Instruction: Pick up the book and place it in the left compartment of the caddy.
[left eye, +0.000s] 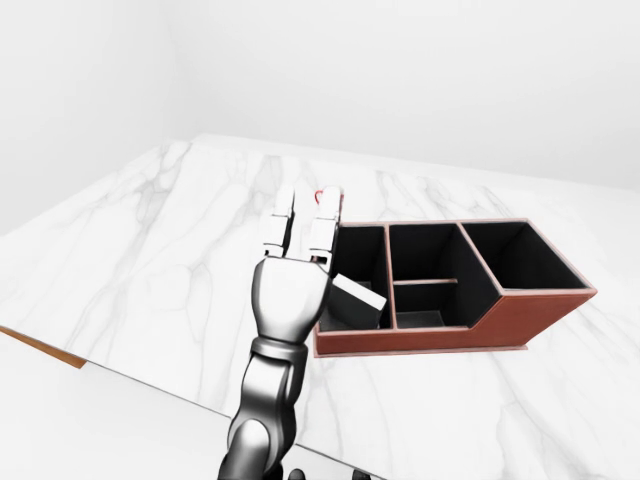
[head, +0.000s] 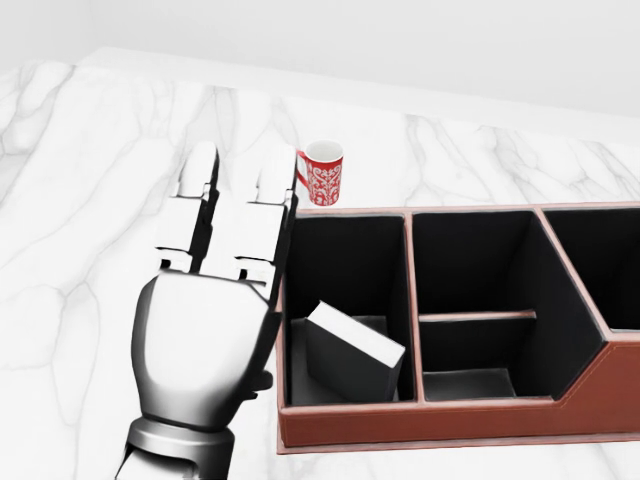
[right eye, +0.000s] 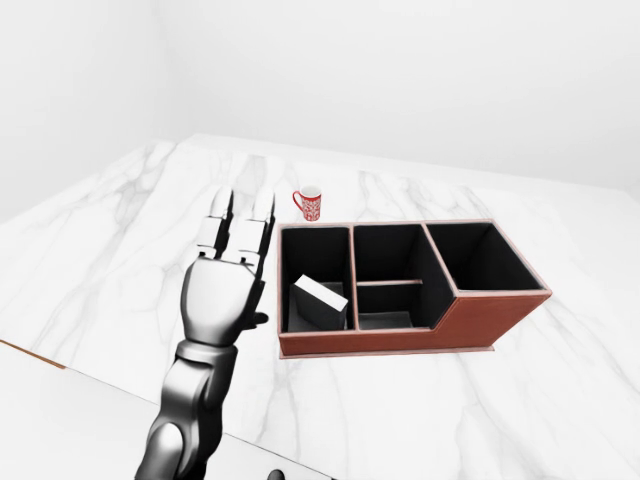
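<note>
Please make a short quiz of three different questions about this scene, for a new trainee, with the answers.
1. True or false: the book lies flat in the caddy's middle compartment.
2. The mug stands: A) inside the caddy, B) on the table beyond the caddy, C) in the left robot hand.
3. Fill in: the left robot hand's fingers are ____ and hold nothing.

Key: 1 false, it leans tilted in the left compartment. 2 B. 3 open.

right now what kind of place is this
Probably a simulated kitchen or home counter: a white marble countertop, a red patterned mug and a brown caddy with a book in it, against bare white walls.
</note>
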